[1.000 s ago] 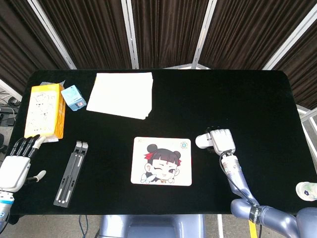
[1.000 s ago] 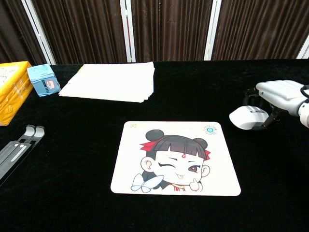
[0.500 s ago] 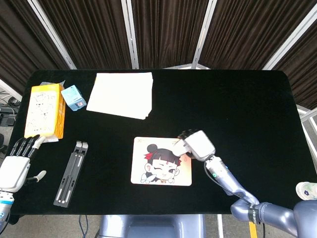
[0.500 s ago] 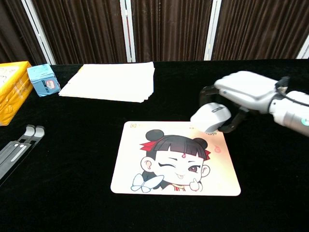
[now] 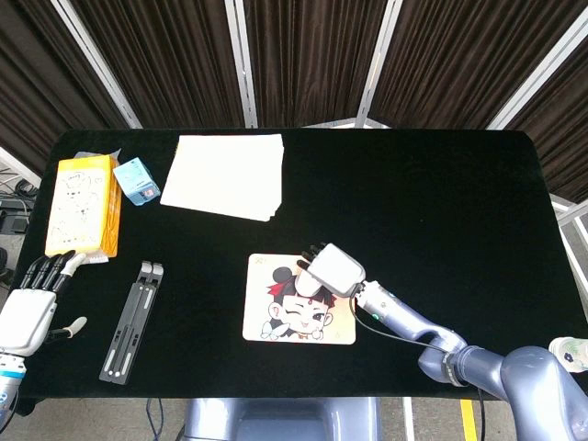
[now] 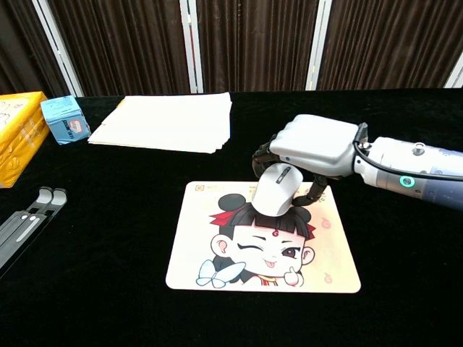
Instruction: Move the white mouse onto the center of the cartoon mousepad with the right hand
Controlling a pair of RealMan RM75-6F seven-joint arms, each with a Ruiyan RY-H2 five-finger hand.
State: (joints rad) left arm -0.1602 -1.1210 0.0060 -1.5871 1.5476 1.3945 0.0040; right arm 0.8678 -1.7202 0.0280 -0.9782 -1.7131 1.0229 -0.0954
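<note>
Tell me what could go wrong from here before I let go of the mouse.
The white mouse, held by the right hand, sits over the upper part of the cartoon mousepad, not its center, so releasing now would likely leave it off target. It also looks tilted, so it may slide or roll on release. Fingers withdrawing could drag it.

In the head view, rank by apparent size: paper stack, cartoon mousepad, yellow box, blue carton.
1. Paper stack, largest.
2. Cartoon mousepad, slightly smaller, though the right hand holding the white mouse hides part of it.
3. Yellow box, smaller than both.
4. Blue carton, clearly smallest.
</note>
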